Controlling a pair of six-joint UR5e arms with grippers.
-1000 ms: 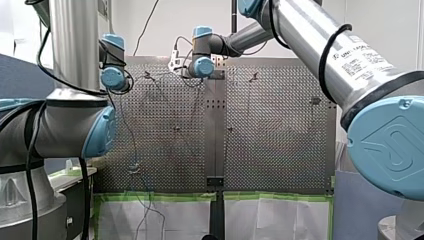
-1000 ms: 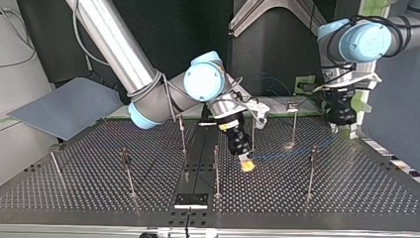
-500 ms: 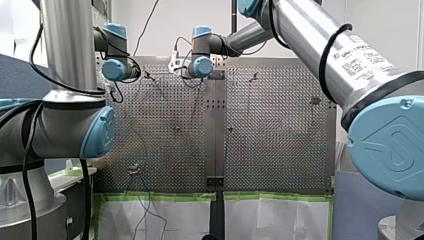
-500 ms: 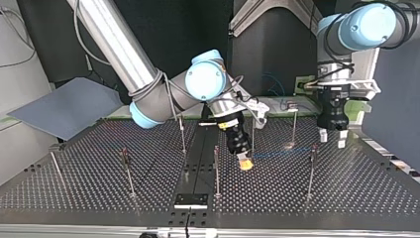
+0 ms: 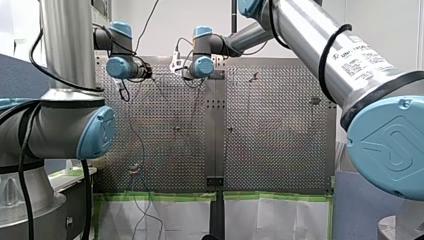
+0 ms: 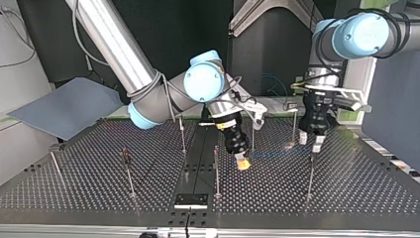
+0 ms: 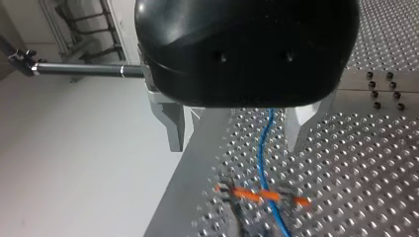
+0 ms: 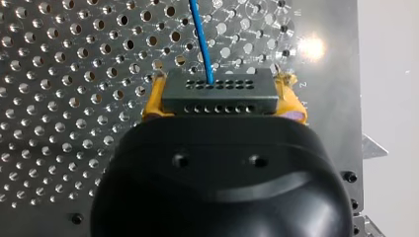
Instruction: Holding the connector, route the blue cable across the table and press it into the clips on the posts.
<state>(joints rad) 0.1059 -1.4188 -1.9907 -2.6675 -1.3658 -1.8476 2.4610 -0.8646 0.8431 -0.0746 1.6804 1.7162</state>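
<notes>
In the top view my right gripper (image 6: pixel 241 161) has yellow pads and hangs low over the perforated table (image 6: pixel 346 193) near the middle. The right wrist view shows it (image 8: pixel 222 97) shut on a dark grey connector (image 8: pixel 247 101), and the blue cable (image 8: pixel 201 39) leaves the connector's far face. The cable (image 6: pixel 277 154) runs toward the top view's right. My left gripper (image 6: pixel 310 142) hovers there above a post (image 6: pixel 310 173). The left wrist view shows it (image 7: pixel 233 147) open with the cable (image 7: pixel 263 158) passing between the fingers (image 7: pixel 175 126), ahead of an orange-marked clip (image 7: pixel 262 195).
Several thin posts stand on the table, among them one (image 6: pixel 216 168) beside my right gripper and one (image 6: pixel 129 173) at the top view's left. A grey panel (image 6: pixel 64 106) leans off the table's far left corner. A black plate (image 6: pixel 190 201) sits at the near edge.
My left arm has swung in from the top view's right edge toward the middle and raised its open gripper over the post and cable. My right gripper has stayed almost still.
</notes>
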